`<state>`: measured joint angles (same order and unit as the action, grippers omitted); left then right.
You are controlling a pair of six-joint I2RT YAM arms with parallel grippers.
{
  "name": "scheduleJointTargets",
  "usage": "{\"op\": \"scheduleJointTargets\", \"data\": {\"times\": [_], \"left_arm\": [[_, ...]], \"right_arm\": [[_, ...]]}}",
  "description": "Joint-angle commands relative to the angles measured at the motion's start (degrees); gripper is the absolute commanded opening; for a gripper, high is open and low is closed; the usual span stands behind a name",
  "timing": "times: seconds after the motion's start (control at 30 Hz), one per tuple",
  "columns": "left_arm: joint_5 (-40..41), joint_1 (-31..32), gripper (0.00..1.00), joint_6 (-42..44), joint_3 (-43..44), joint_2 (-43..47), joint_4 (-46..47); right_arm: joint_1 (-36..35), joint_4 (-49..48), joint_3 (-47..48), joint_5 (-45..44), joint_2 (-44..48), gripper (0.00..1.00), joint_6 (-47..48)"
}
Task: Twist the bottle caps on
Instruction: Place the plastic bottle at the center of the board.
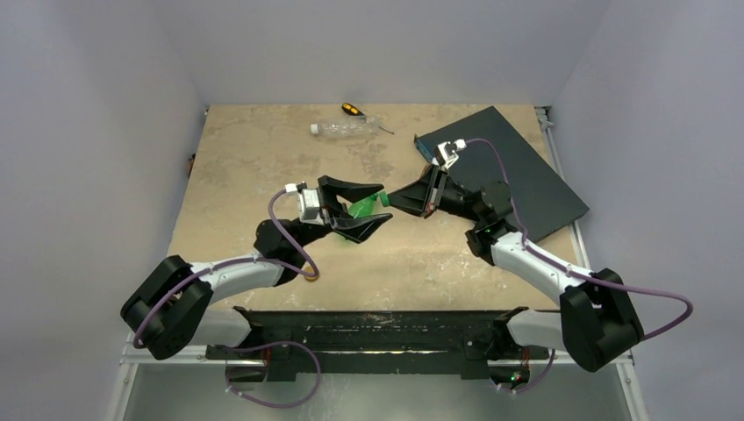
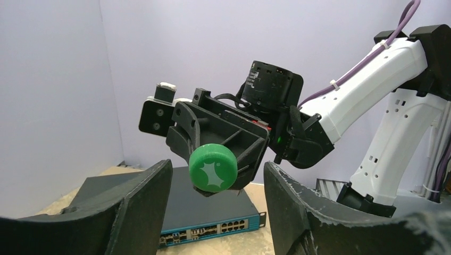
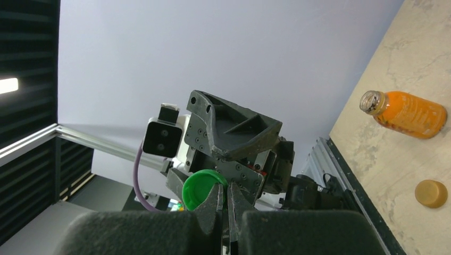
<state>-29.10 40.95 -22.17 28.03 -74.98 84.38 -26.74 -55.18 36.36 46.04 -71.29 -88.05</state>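
My right gripper [image 3: 224, 187] is shut on the rim of a dark green bottle cap [image 3: 199, 190], its open side facing the right wrist camera. In the left wrist view the cap [image 2: 213, 169] hangs in the air between my left gripper's fingers [image 2: 298, 207], touching neither. My left gripper [image 1: 384, 203] is wide open and holds nothing. In the top view a green bottle [image 1: 364, 210] shows between and under the left fingers; I cannot tell whether it lies on the table. An uncapped orange bottle [image 3: 407, 114] stands on the table with an orange cap [image 3: 431, 193] beside it.
A clear bottle [image 1: 346, 128] with a white cap [image 1: 314, 129] lies at the far middle, next to a black-and-orange screwdriver [image 1: 353, 110]. A dark network switch [image 1: 526, 171] lies at the far right, also in the left wrist view [image 2: 207, 220].
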Motion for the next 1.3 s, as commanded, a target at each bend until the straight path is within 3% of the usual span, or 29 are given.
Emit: {"op": "scheduleJointTargets", "data": {"times": [0.0, 0.2, 0.47, 0.6, 0.8, 0.87, 1.0, 1.1, 1.27], "left_arm": [[1.35, 0.22, 0.61, 1.58, 1.29, 1.4, 3.31], [1.68, 0.22, 0.53, 1.48, 1.26, 2.05, 3.34], [1.6, 0.2, 0.26, 2.3, 1.81, 3.18, -0.89], [3.88, 0.11, 0.22, 2.71, 1.49, 5.1, -5.1], [8.54, -0.19, 0.22, 3.83, 6.77, 9.27, -27.86], [10.34, -0.21, 0.22, 5.7, 10.09, 9.73, -39.04], [13.25, -0.09, 0.22, 11.08, 20.37, 5.18, -67.94], [15.83, 1.57, 0.22, 12.42, 24.63, -1.4, -81.36], [23.87, 7.37, 0.22, 12.27, 27.59, -13.71, -88.1]], "right_arm": [[-0.91, -3.46, 1.3, -1.52, 0.27, 0.0, -1.35], [-1.48, -3.44, 0.64, -1.8, -0.16, 0.0, -1.12], [-1.7, -5.32, 0.38, -2.41, -0.42, 0.0, -2.38], [-1.83, 6.28, 1.95, -4.84, 2.36, 0.15, 4.7], [-1.96, 43.52, 10.08, -18.15, 9.5, 0.48, 24.6], [-1.92, 57.38, 13.48, -28.24, 11.43, 0.52, 30.39], [-1.84, 75.83, 18.4, -43.01, 13.05, 0.55, 39.68], [-1.91, 82.79, 18.21, -51.94, 14.42, 0.56, 43.53], [-1.88, 85.59, 14.68, -59.0, 17.09, 0.56, 44.98]]}}
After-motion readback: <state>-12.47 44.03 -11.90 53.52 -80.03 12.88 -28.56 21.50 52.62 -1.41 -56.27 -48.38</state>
